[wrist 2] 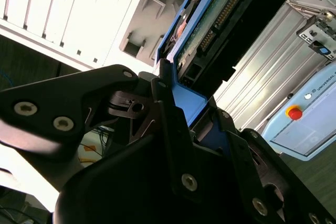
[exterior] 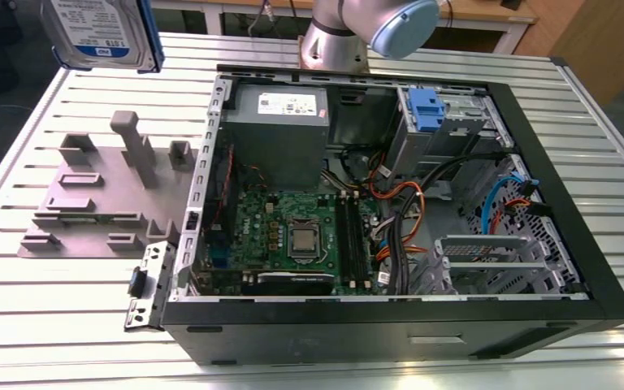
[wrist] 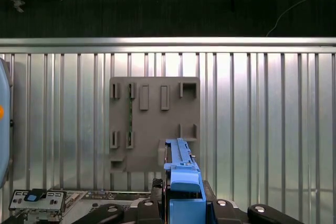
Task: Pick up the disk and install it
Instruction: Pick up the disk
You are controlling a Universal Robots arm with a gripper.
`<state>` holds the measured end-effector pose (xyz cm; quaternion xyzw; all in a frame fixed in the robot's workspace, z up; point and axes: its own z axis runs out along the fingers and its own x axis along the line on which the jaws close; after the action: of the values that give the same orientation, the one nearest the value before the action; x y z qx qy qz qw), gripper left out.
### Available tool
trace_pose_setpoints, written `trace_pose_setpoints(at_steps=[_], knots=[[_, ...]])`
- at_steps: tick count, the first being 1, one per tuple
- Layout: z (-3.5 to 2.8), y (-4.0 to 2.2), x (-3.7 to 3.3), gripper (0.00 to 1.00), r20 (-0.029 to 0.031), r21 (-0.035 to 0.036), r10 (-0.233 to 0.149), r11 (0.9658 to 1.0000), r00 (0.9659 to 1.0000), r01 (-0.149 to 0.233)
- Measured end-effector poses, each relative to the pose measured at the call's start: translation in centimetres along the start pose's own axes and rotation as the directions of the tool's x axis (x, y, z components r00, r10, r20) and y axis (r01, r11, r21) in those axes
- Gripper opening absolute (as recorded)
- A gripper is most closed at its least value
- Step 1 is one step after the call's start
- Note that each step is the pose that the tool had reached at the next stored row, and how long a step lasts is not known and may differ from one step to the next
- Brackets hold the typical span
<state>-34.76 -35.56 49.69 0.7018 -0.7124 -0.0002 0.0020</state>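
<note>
Transit | jaws clenched on disk (exterior: 101, 32), aloft at 10 o'clock from case (exterior: 399, 321) | hold grip firm, bracket (wrist: 185, 187) level

Little print can be made out. At the upper left of the exterior view, the disk (exterior: 97, 32) carries a white-and-blue label on which only "WD" and "1.0TB" can be read. The grey power supply (exterior: 279, 134), upper middle, bears a white label (exterior: 288, 104), illegible. In the second wrist view, a pale teach pendant (wrist 2: 310, 121) carries lettering cut off at the frame's edge.
</note>
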Motion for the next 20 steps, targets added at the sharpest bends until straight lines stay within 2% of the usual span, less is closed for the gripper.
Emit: trace_pose_setpoints(at_steps=[20], knots=[[0.0, -0.9, -0.02, 0.36, 0.0, 0.0, 0.0, 1.0, 1.0, 0.0]])
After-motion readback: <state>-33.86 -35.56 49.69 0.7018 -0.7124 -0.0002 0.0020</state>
